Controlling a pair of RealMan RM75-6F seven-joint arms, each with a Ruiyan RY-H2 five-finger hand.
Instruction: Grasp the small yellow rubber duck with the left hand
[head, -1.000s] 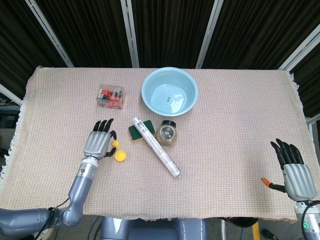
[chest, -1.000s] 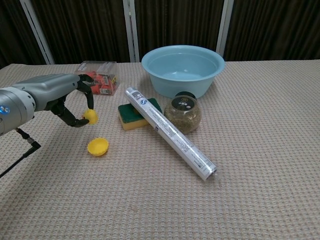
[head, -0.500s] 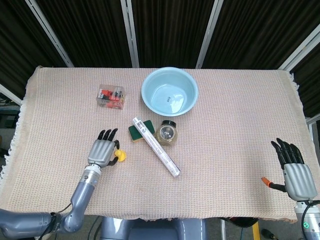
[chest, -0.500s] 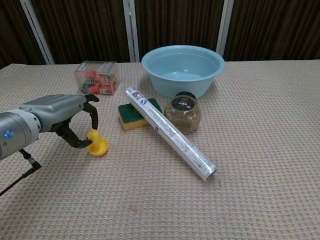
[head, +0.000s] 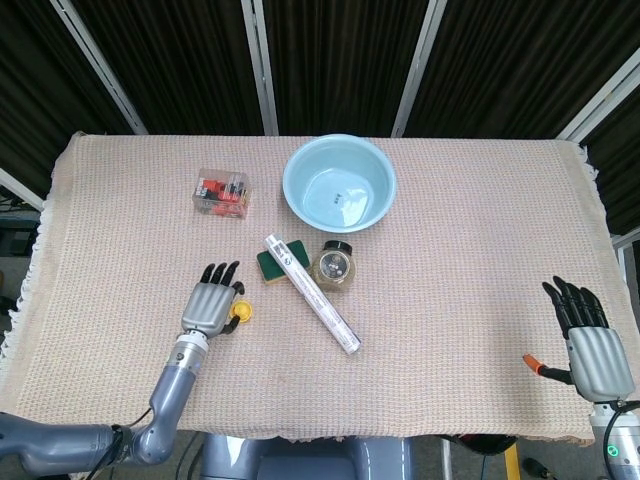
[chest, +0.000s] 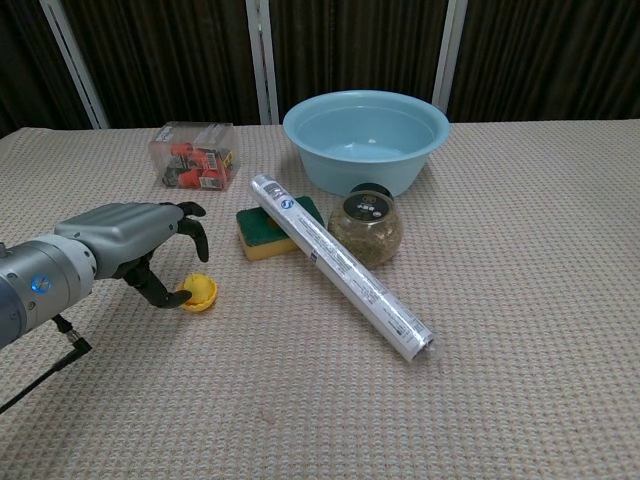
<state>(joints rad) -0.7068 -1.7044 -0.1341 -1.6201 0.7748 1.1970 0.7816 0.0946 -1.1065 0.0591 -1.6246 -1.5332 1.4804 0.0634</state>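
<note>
Left hand (chest: 135, 240) lowers duck into small yellow cup since half a second ago.
Fingers stand open beside small yellow rubber duck (chest: 199, 291), thumb touching its near side, duck in yellow cup by sponge (chest: 262, 232); firm grasp unclear. Right hand (head: 593, 350) idle, fingers apart.

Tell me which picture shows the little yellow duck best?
The chest view: the duck sits clear beside the left hand, its thumb touching it. In the head view, that hand covers only part of it.

The small yellow rubber duck (chest: 198, 291) is seen sitting in a small yellow cup on the woven cloth (chest: 300, 400), near the front left. Only a rounded yellow bit is shown, tucked right against the left hand (chest: 135, 240), whose dark thumb touches it.
</note>
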